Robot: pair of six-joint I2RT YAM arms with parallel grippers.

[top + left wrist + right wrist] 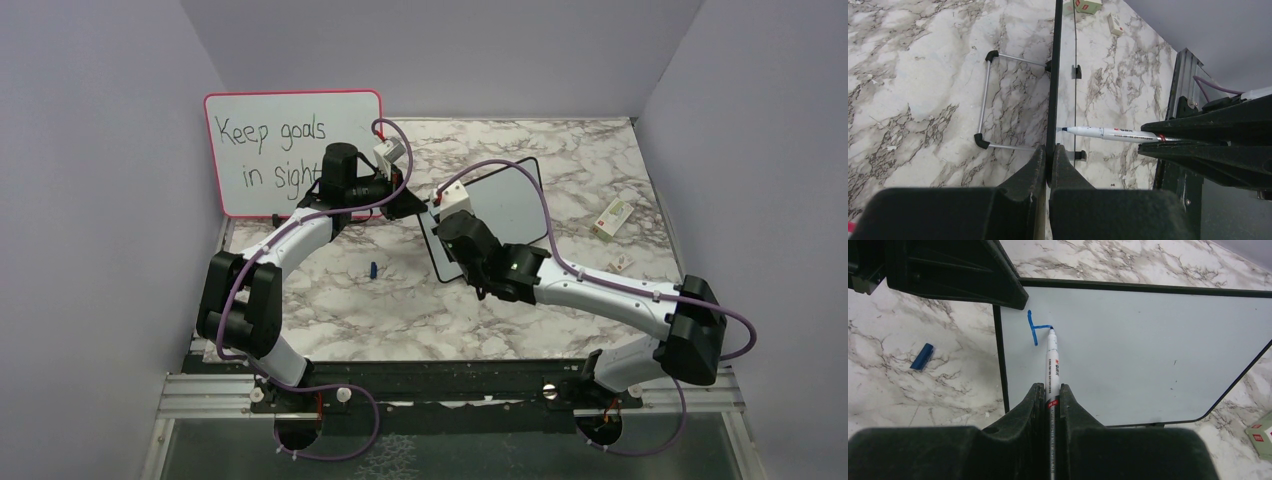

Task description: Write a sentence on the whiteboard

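Two boards, one marker (1052,365), one blue cap (922,356). Mid-table, the left pincer (1049,165) clamps the whiteboard (1148,350) by its edge. The right pincer (1050,390) grips the marker, its tip touching the sentence (1034,329) (just a few blue strokes); the pink-framed board (290,150) stands at the far-left corner.

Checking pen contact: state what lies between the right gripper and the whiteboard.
Only the marker: the right gripper holds it, tip on the whiteboard. The right wrist view shows this.
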